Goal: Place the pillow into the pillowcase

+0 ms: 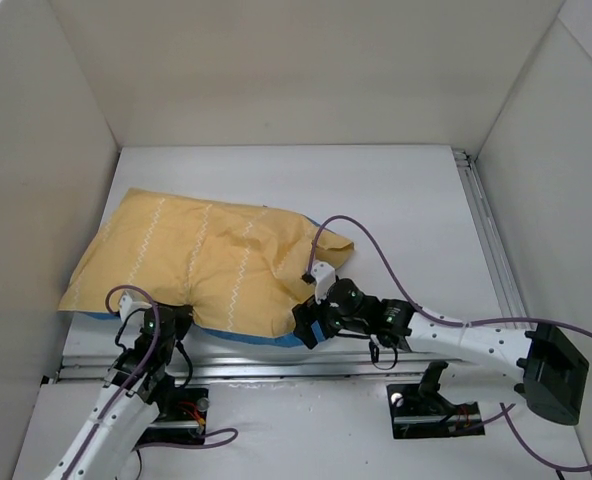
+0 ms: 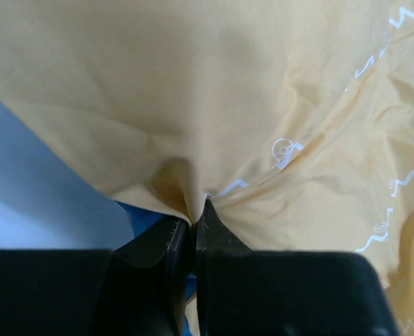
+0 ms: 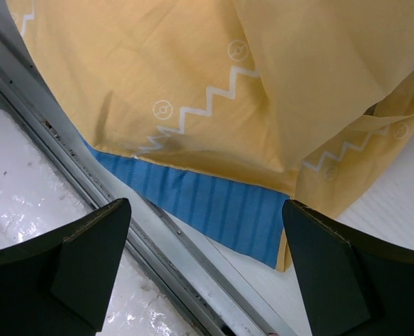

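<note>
The pillowcase (image 1: pixel 206 265) lies plump on the left half of the table, yellow-orange face with white zigzag lines up, and a blue strip (image 3: pixel 214 203) shows along its near edge. The pillow is hidden; no white pillow shows anywhere. My left gripper (image 1: pixel 166 322) is at the case's near left edge, and in the left wrist view it (image 2: pixel 193 213) is shut on a pinched fold of the yellow fabric (image 2: pixel 193 105). My right gripper (image 1: pixel 311 325) hovers over the near right corner, and in the right wrist view it (image 3: pixel 205 210) is open, wide, above the blue strip with nothing between its fingers.
A metal rail (image 1: pixel 306 368) runs along the table's near edge just below the case; in the right wrist view it (image 3: pixel 67 150) crosses diagonally. White walls (image 1: pixel 36 200) enclose the table on the left, back and right. The arm bases (image 1: pixel 431 405) sit at the near edge.
</note>
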`<state>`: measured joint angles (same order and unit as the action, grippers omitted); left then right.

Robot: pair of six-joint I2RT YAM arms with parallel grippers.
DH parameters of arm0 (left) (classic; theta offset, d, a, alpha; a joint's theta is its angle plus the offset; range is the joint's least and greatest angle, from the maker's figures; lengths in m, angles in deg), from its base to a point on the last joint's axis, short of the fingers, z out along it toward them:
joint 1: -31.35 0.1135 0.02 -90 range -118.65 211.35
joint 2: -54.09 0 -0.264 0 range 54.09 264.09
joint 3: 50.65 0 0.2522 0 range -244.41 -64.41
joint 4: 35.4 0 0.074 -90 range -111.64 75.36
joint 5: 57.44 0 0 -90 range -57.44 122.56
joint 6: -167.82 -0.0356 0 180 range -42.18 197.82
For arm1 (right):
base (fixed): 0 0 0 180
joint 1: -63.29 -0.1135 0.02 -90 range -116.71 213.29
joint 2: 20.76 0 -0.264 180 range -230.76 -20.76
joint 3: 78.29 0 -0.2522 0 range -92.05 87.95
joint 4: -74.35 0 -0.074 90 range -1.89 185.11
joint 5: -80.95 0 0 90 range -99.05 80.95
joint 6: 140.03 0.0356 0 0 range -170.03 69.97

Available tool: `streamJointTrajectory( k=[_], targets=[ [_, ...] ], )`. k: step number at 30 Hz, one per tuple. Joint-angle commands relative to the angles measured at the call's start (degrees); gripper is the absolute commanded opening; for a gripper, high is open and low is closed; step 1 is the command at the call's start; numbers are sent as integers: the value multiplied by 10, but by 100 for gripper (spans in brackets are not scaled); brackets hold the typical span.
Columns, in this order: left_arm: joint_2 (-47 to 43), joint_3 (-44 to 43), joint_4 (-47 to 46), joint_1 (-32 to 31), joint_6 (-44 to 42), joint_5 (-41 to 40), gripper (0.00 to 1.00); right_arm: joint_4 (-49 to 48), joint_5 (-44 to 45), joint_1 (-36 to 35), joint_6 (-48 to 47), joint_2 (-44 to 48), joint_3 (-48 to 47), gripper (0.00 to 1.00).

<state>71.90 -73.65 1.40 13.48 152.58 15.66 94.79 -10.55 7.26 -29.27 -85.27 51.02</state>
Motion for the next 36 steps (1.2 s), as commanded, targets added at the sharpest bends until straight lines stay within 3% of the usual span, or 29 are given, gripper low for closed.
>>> streamJointTrajectory(
  k=[1,6,11,15,18,21,27,36],
  targets=[
    [17,-16,-91,3,-32,-24,0,-41,47,-6,-6,-7,-20,86],
    [15,-111,-64,3,-143,-30,0,-23,104,-6,15,10,-38,87],
    [-1,-274,-36,3,-266,-19,0,73,235,-5,50,56,-102,90],
    [48,-412,-69,3,-386,62,0,90,282,0,36,101,-140,93],
    [106,-490,-115,3,-414,143,0,101,298,11,25,125,-170,94],
    [175,-552,-163,-3,-417,183,0,112,310,22,17,144,-195,94],
    [378,-670,-168,-9,-404,157,0,143,364,27,17,156,-222,97],
    [586,-632,-277,46,-220,75,0,162,407,66,13,131,-254,98]
  ],
)
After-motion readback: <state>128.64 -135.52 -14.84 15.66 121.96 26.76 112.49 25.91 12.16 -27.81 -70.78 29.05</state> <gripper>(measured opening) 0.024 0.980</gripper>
